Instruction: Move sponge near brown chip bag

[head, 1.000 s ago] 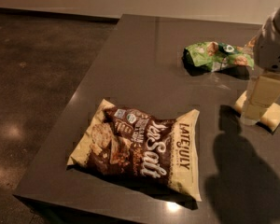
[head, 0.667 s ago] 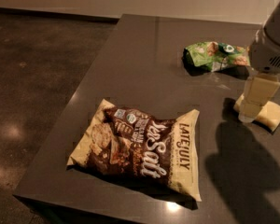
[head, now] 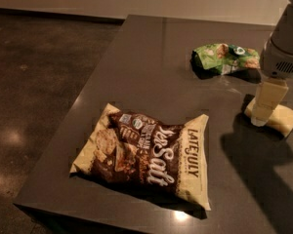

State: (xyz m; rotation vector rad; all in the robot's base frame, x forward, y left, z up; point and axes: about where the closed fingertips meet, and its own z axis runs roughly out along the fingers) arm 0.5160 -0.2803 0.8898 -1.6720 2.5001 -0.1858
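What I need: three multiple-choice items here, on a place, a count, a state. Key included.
1. The small pale yellow foam sponge lies: A) right of the large dark brown chip bag; B) on it; C) on the floor.
2. Snack bags on the dark table: A) one; B) two; C) four.
3. The brown bag: A) stands upright; B) is rolled up; C) lies flat, label up.
A: sponge far right, gripper still above it. B: brown bag plus crumpled green snack bag. C: lettering faces up.
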